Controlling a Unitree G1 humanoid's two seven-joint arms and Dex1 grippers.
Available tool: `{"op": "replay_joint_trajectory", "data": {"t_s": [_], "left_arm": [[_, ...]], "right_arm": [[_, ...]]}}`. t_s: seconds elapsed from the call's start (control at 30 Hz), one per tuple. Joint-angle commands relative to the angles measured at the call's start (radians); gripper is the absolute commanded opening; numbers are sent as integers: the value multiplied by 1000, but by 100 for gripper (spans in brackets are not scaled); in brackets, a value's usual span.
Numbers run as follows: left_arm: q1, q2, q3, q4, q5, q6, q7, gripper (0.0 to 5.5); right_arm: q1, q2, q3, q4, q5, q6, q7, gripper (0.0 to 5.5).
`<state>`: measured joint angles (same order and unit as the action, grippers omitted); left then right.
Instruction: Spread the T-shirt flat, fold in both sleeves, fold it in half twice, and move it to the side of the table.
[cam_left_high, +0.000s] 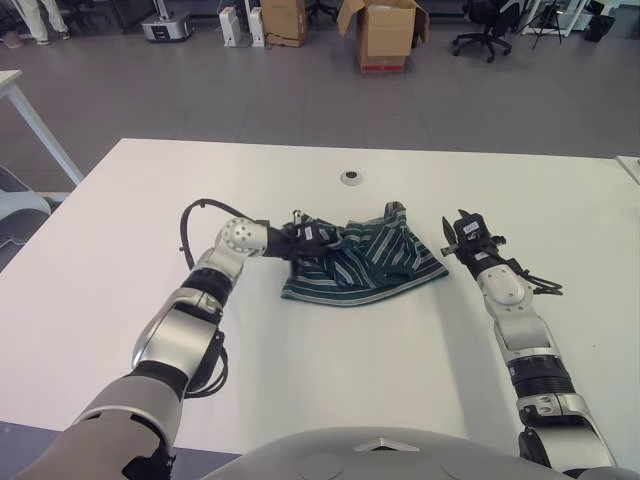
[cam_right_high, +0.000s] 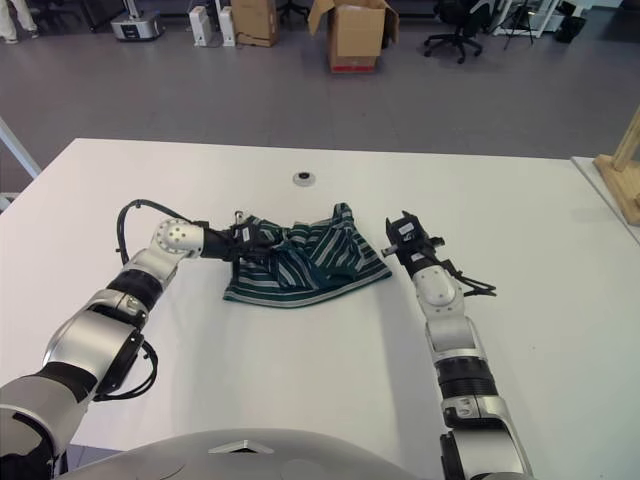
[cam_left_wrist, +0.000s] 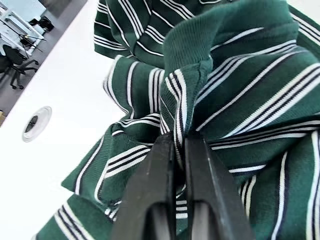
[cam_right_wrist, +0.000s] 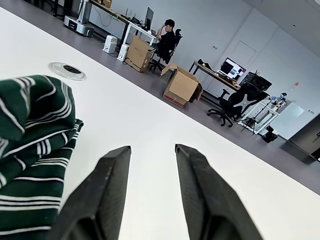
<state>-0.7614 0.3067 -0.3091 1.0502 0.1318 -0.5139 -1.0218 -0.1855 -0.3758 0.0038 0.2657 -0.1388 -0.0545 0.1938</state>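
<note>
Likely to drag the crumpled T-shirt (cam_left_high: 360, 262) whole across the middle of the tabletop (cam_left_high: 150, 200) rather than spread it, given a left hand (cam_left_high: 303, 238) clenched on a thick bunched fold and a released right hand (cam_left_high: 462, 220) just beside the garment's right edge, pinning nothing.

No text, label, number or sign legible; any print on cardboard box (cam_left_high: 385, 30) too small to read.
</note>
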Motion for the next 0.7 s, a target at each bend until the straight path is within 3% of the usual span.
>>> {"op": "replay_joint_trajectory", "data": {"t_s": [0.03, 0.23, 0.5, 0.57, 0.7], "left_arm": [[-7, 6, 2, 1, 26, -33, 32, 3], [28, 9, 13, -32, 9, -51, 71, 3], [111, 26, 59, -177, -32, -16, 101, 3], [132, 32, 68, -205, -34, -1, 111, 3], [166, 36, 83, -250, -39, 28, 122, 3]], "right_arm": [[-49, -124, 43, 36, -66, -91, 96, 168], [-92, -279, 209, 106, -239, -376, 221, 168], [-140, -327, 298, 216, -394, -545, 176, 168], [-131, -293, 249, 220, -300, -492, 187, 168], [-92, -161, 56, 135, 128, -164, 313, 168]]}}
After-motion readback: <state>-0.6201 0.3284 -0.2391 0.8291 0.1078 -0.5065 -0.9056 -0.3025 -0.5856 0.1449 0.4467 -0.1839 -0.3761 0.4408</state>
